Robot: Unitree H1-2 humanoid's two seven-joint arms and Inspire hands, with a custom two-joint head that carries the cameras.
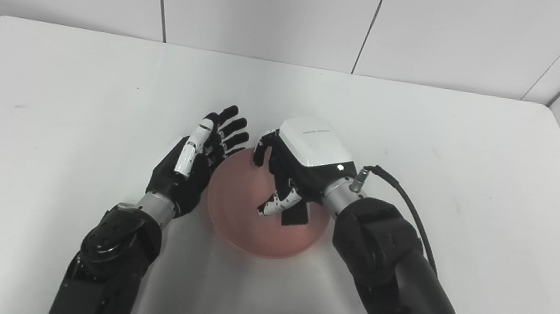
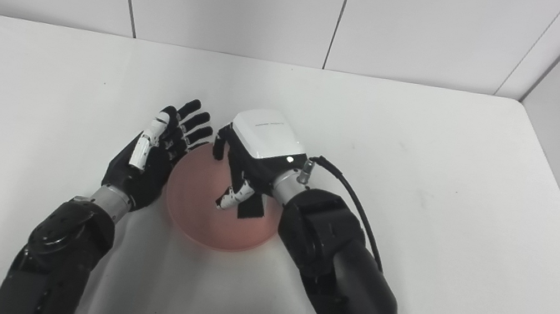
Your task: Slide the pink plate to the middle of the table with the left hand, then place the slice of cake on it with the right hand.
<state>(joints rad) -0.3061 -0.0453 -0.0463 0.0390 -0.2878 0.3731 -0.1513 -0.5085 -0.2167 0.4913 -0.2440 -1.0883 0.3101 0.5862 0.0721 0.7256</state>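
The pink plate (image 1: 247, 225) lies near the middle of the white table (image 1: 44, 86). My left hand (image 1: 194, 166) is open with its fingers spread, its palm against or just beside the plate's left rim. My right hand (image 1: 303, 155) is down at the plate with its white back toward the camera and its fingers curled down at the plate. Part of the dark slice of cake shows on the plate beside my right thumb; whatever lies under the right palm is hidden. The right eye view shows the same: plate (image 2: 193, 210), slice of cake, left hand (image 2: 151, 156), right hand (image 2: 260, 142).
A black cable (image 1: 408, 200) loops from the right wrist along the forearm. White wall panels (image 1: 281, 5) stand behind the table's far edge. Nothing else sits on the table top.
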